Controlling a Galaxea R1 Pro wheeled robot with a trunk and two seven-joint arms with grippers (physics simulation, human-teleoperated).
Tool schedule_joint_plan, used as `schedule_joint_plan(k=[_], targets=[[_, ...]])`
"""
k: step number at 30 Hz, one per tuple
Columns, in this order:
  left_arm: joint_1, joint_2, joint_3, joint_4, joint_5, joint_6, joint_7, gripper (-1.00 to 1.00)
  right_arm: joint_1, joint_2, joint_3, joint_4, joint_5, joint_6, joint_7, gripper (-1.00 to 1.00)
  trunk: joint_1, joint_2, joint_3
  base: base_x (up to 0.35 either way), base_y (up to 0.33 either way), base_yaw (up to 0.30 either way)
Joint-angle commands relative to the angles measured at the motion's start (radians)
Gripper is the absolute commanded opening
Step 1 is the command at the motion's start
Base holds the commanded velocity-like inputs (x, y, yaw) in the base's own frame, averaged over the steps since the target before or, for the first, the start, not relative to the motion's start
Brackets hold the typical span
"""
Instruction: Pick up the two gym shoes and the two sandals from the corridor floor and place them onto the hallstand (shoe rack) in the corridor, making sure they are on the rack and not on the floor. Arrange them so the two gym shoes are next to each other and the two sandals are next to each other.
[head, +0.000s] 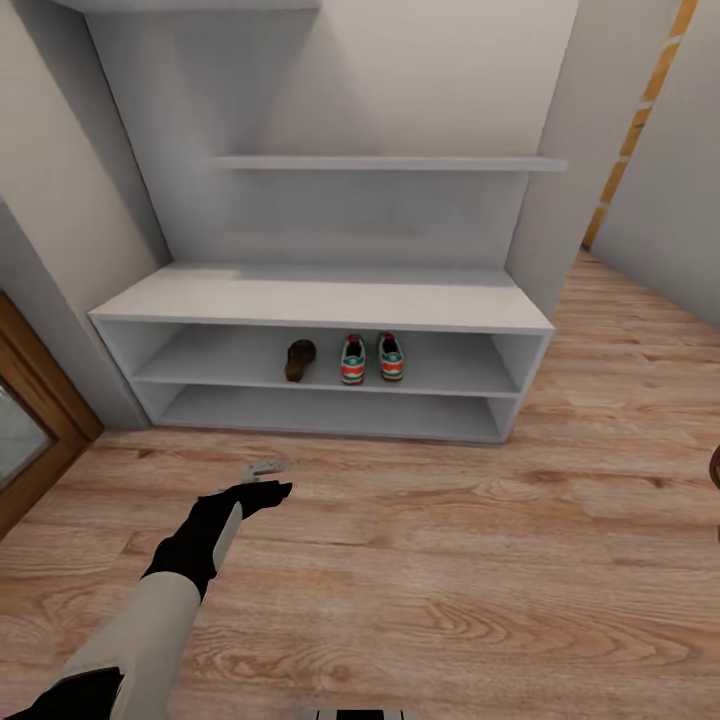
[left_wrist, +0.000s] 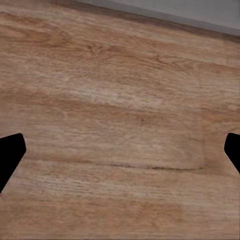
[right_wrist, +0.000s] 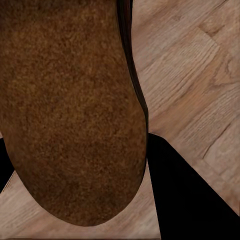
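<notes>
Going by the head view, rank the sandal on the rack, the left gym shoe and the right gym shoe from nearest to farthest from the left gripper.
1. Sandal, leftmost on the upper cubby tier, closest to the left gripper.
2. Left gym shoe, mid-tier, beside the sandal.
3. Right gym shoe, farthest right.

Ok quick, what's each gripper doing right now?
Left gripper: open, empty, over the corridor floor.
Right gripper: shut on a sandal.
</notes>
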Motion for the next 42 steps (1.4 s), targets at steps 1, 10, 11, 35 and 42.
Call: schedule_joint_plan(k=[1, 10, 11, 35, 42], targets=[[0.000, -0.001, 0.008, -0.001, -0.008, 0.005, -0.009, 1.00, -0.001, 0.000, -0.001, -0.001, 0.007, 0.005, 0.008, -1.00, 0.000, 0.000, -0.001, 0.096, 0.331, 0.000], [0.000, -0.001, 0.006, -0.001, -0.007, 0.006, -0.010, 1.00, -0.001, -0.001, -0.001, -0.001, 0.007, 0.005, 0.008, -1.00, 0.000, 0.000, -0.001, 0.043, 0.343, 0.000], [0.000, -0.001, 0.006, -0.001, -0.007, 0.006, -0.010, 1.00, -0.001, 0.000, -0.001, -0.001, 0.007, 0.005, 0.008, -1.00, 0.000, 0.000, -0.001, 0.003, 0.347, 0.000], [0.000, -0.001, 0.006, -0.001, -0.007, 0.006, -0.011, 1.00, -0.001, -0.001, -0.001, -0.001, 0.007, 0.005, 0.008, -1.00, 0.000, 0.000, -0.001, 0.000, 0.348, 0.000], [0.000, -0.001, 0.006, -0.001, -0.007, 0.006, -0.011, 1.00, -0.001, -0.001, -0.001, -0.001, 0.007, 0.005, 0.008, -1.00, 0.000, 0.000, -0.001, 0.000, 0.349, 0.000]])
